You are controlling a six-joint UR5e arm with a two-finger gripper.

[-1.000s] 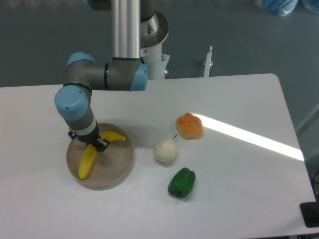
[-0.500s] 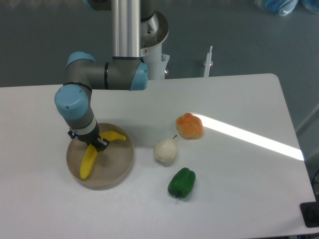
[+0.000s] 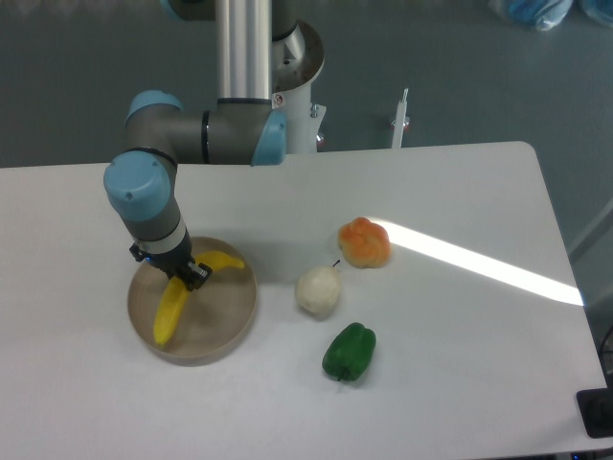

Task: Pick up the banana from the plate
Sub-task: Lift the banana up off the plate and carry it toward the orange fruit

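The gripper [image 3: 179, 275] pointed down over the plate [image 3: 222, 331] and was closed on the banana [image 3: 170, 314] at about the bend of the fruit, with its dark fingertips set against the yellow skin on either side. The banana's longer part ran down and to the left from the grip, over the left half of the plate, while its shorter end [image 3: 226, 260] stuck out to the upper right, near the plate's far rim. Whether the fruit was touching the plate's surface or hanging just above it could not be told from this single view. The plate, a round light brown disc with a low rim, sat on the white table [image 3: 460, 383] toward its left side. The arm [image 3: 148, 196] reached the gripper from above, its blue-capped joints and grey links bending down from a silver column [image 3: 244, 48] at the back of the table. To the right of the plate, well apart from it, lay 3 other items: an orange fruit [image 3: 364, 242] farthest back, a pale cream-coloured fruit [image 3: 318, 290] just in front and to the left of it, and a green bell pepper [image 3: 349, 352] nearest the front edge. A bright strip of light [image 3: 498, 268] crossed the tabletop from beside the orange fruit toward the right edge.
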